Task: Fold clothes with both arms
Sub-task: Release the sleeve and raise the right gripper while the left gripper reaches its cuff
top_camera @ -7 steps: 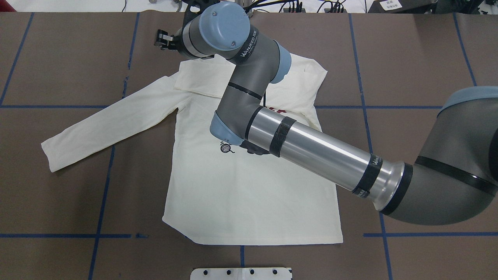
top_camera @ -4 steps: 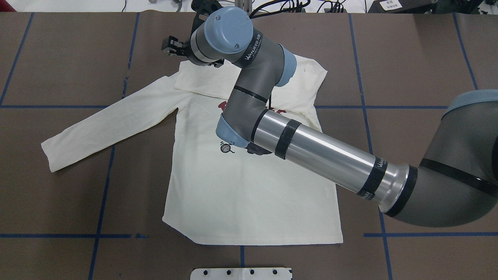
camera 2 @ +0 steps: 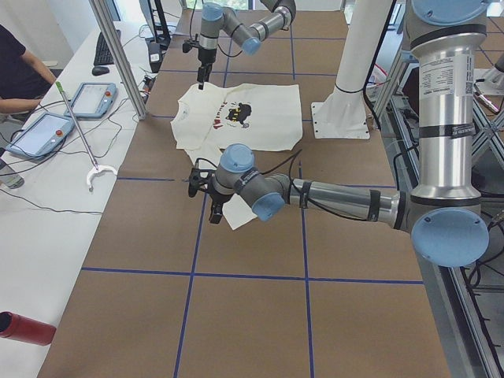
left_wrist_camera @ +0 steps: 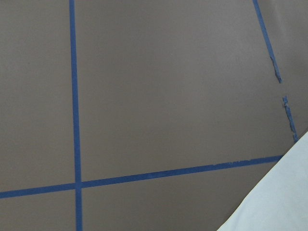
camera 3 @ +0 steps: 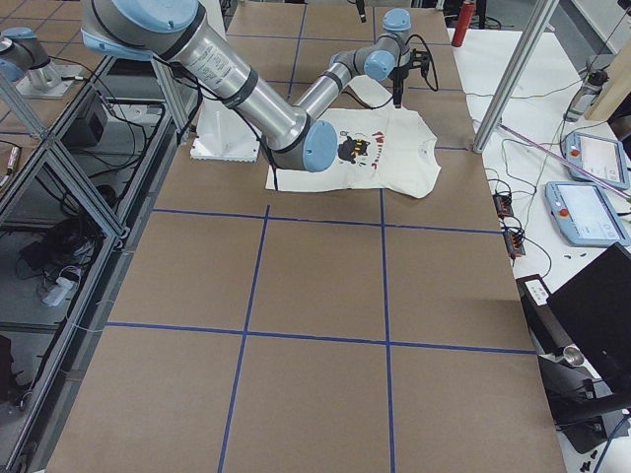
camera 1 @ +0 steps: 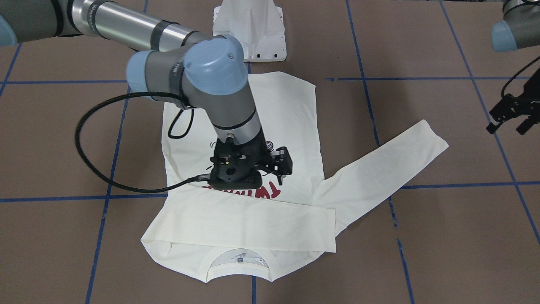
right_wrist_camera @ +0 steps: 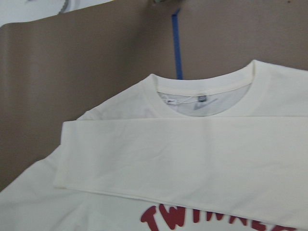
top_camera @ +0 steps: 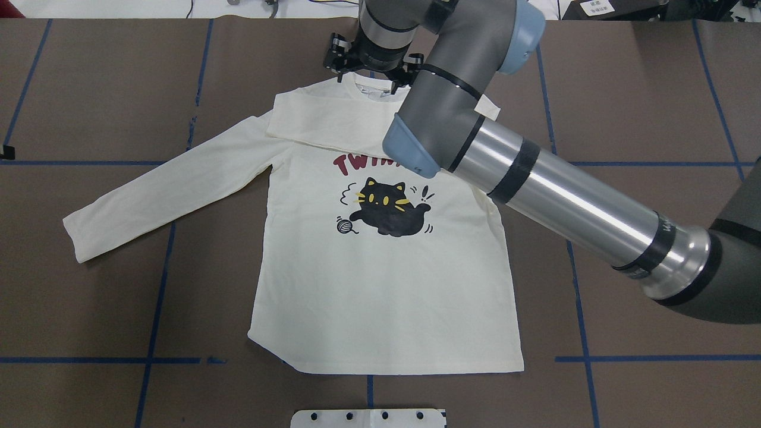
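Left tool: my left tool [camera 1: 508,122] hangs over bare counter [top_camera: 89,309], well out past the cuff of the spread sleeve. Its jaws stand apart and carry nothing.
Left wrist view: brown counter, blue tape lines [left_wrist_camera: 74,96], and a corner of cream cloth at the lower right edge.
Spread sleeve: the sleeve [top_camera: 160,196] on my left lies flat and straight, angled out from the shoulder and toward my base.
T-shirt: the T-shirt [top_camera: 380,297] lies flat and print up near the middle of the counter, hem toward me, collar [right_wrist_camera: 202,89] away.
Print: a black cat [top_camera: 386,211] with a small yarn ball [top_camera: 343,224] just beside it. The red lettering [top_camera: 357,163] sits above, its far end hidden under my right arm [top_camera: 565,196].
Folded sleeve: the other sleeve [top_camera: 333,122] lies across the chest, between collar and lettering, its cuff reaching the left shoulder.
Right tool: my right tool [top_camera: 373,60] points down over the collar, jaws apart, gripping nothing. The side view shows it clear of the cloth.
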